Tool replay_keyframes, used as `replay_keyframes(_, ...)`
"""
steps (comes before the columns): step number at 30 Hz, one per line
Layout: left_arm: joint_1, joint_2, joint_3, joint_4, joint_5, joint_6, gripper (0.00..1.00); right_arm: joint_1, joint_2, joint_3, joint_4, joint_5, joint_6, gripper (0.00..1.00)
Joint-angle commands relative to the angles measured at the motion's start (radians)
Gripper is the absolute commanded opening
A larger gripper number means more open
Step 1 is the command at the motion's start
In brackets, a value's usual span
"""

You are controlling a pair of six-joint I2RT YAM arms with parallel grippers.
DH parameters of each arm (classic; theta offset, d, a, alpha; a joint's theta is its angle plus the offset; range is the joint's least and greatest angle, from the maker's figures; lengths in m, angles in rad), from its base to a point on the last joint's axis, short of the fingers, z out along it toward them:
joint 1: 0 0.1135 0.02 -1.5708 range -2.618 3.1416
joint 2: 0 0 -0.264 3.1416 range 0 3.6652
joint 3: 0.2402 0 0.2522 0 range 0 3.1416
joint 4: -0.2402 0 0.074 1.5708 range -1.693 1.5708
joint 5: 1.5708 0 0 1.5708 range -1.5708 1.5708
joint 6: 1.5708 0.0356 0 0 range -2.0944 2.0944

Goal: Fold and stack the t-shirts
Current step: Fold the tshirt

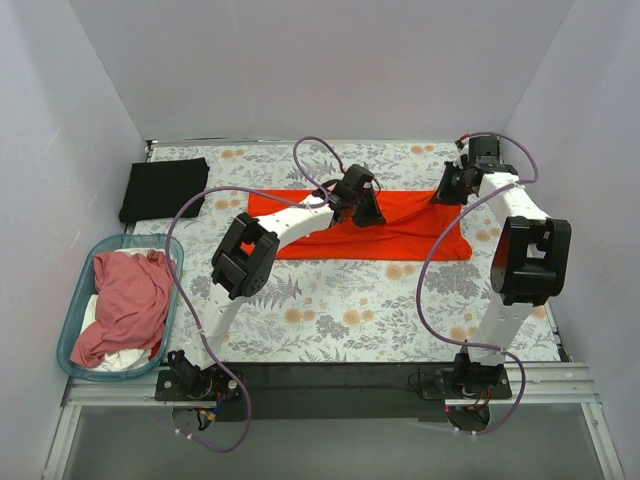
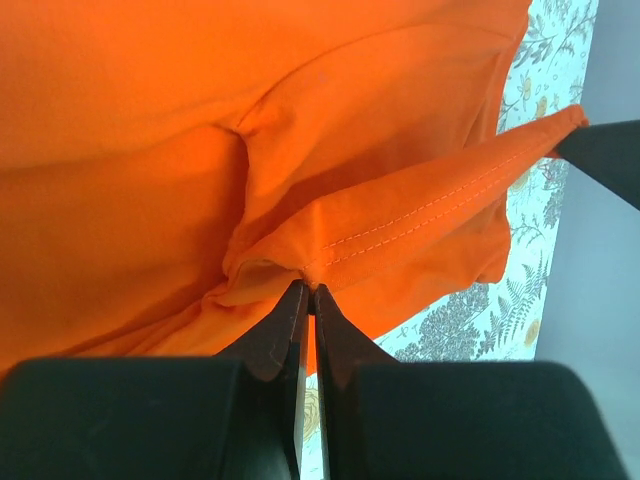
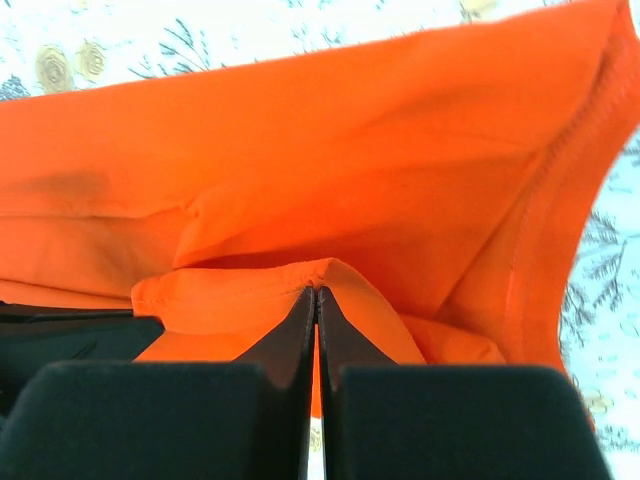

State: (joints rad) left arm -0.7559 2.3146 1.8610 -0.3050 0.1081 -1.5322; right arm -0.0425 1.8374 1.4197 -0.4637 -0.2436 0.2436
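The bright orange-red t-shirt (image 1: 400,235) lies stretched left to right across the middle of the flowered table. My left gripper (image 1: 372,214) is over its middle, shut on a stitched hem (image 2: 308,285) that it lifts into a ridge. My right gripper (image 1: 443,195) is at the shirt's far right part, shut on a raised fold of the same cloth (image 3: 316,290). A folded black t-shirt (image 1: 163,188) rests at the far left. A dusty pink t-shirt (image 1: 130,295) lies crumpled on a white one (image 1: 125,357) in the basket.
The teal plastic basket (image 1: 140,238) stands at the table's left edge, near the left arm's base. White walls close in the table at the back and on both sides. Purple cables loop above both arms.
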Motion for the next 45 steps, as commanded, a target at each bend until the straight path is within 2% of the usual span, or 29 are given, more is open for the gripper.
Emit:
replay_keyframes(1, 0.020, -0.040, 0.027, 0.030, -0.005, -0.013, 0.00, 0.015, 0.022, 0.073, 0.037, -0.028, -0.032, 0.01)
replay_keyframes(21, 0.058, -0.081, -0.023, 0.066, -0.048, -0.036, 0.00, 0.030, 0.103, 0.197, 0.069, -0.054, -0.055, 0.01)
replay_keyframes(45, 0.082, -0.012, -0.013, 0.069, -0.084, -0.043, 0.00, 0.041, 0.232, 0.271, 0.114, -0.082, -0.063, 0.01)
